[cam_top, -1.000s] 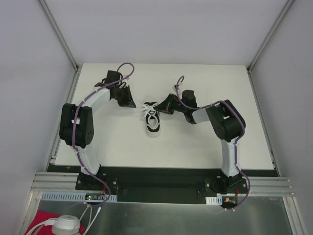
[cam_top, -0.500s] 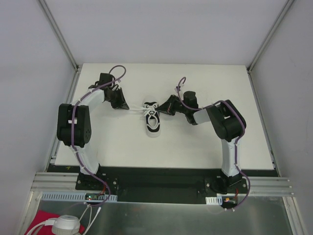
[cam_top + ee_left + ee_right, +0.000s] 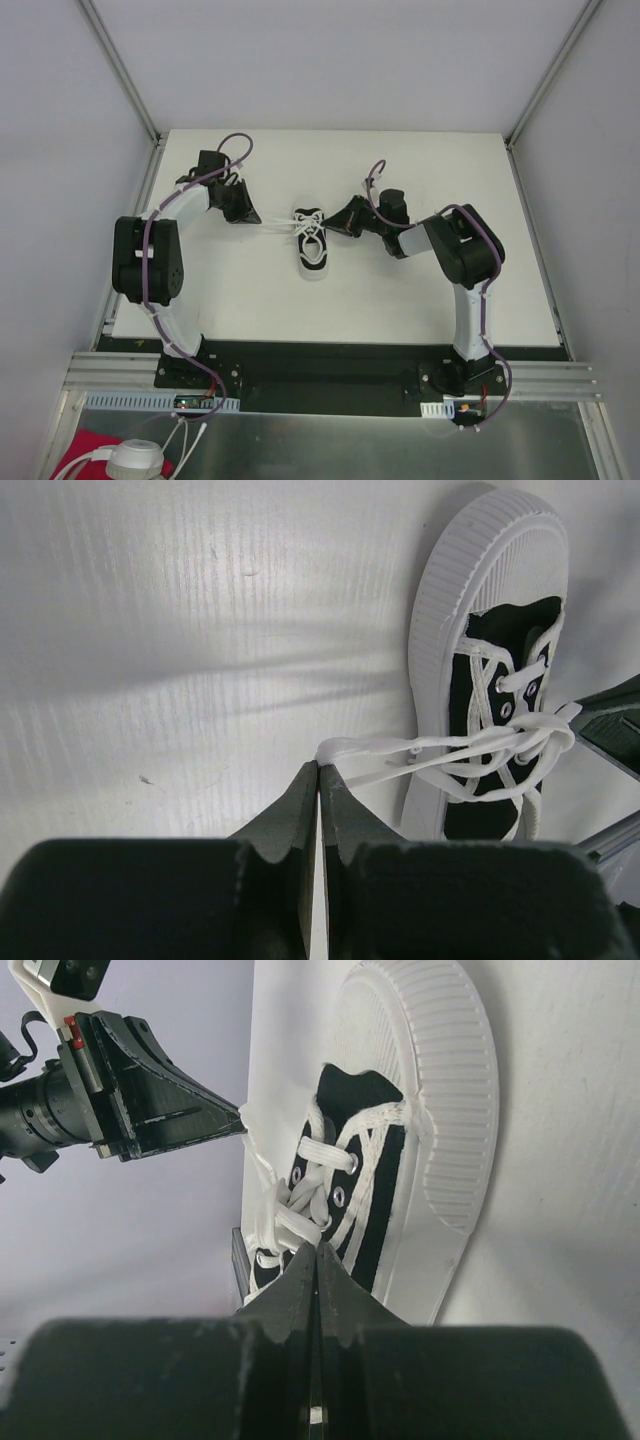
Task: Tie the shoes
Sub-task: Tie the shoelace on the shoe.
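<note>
Top view: the black shoe is lying mid-table, toe toward the bottom of the frame. The left claw is sitting just left of its upper end and the right claw just right of it. The white laces are stretching thin between the shoe and the left claw.

Left wrist view: the left claw is clenched at lower centre, pinching a doubled strand of the laces. The strand is running taut to the crossing over the tongue. The shoe is at the right of the frame.

Right wrist view: the right claw is clenched at lower centre, its tips buried in the laces by the eyelets. It is probably grasping a strand, but the pinch point is partly hidden.

Risks, as I'm judging them:
- The thin laces are held only at the tips, so a harder tug could slip them free.
- Nothing is pinning the shoe, so uneven pulling could drag or roll it sideways.
- Over-pulling one side could draw the loop right through and undo the knot.
</note>
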Controlling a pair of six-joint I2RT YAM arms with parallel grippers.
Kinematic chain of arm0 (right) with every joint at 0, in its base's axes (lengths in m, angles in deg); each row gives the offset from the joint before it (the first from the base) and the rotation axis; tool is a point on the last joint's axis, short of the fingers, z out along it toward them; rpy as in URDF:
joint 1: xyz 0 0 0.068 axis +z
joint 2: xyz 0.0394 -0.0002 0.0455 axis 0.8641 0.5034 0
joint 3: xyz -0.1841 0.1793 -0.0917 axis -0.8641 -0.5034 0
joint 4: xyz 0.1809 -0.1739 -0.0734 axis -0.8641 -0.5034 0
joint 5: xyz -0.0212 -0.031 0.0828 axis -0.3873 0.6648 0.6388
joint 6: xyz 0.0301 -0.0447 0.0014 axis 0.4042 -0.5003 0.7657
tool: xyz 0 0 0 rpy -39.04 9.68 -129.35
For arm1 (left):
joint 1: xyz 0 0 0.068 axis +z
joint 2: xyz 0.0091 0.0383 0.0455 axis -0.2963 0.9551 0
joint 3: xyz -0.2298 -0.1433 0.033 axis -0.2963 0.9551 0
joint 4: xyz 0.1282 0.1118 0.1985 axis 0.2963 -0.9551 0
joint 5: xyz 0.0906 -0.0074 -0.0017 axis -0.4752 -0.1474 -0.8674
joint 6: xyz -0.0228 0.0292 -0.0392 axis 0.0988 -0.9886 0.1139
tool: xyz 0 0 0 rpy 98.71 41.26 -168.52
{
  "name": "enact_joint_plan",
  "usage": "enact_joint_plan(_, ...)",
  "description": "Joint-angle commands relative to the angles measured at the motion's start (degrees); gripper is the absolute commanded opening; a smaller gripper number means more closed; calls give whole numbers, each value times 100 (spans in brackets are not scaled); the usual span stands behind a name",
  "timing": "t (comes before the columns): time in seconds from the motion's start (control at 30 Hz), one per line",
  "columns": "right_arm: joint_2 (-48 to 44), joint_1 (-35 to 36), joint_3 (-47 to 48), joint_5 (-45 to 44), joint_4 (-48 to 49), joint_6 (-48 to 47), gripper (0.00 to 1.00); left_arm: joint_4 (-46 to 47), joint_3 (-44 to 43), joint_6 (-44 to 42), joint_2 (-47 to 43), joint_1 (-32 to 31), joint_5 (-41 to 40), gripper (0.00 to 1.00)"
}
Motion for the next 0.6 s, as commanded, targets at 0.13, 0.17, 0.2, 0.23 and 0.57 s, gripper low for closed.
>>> enact_joint_plan(0.13,-381,-122,-75,-24,555,151,1,16,-1,-95,-516,98,80,0)
enact_joint_plan(0.17,-390,-130,-66,-24,564,169,1,-1,-28,-95,-559,98,107,0)
enact_joint_plan(0.2,-399,-130,-49,-16,572,169,1,-1,-63,-95,-586,98,185,0)
enact_joint_plan(0.23,-381,-139,-31,-16,573,187,1,-36,-133,-95,-612,98,186,0)
enact_joint_plan(0.57,-267,-139,101,37,678,310,1,-107,-485,-157,-788,-60,555,0)
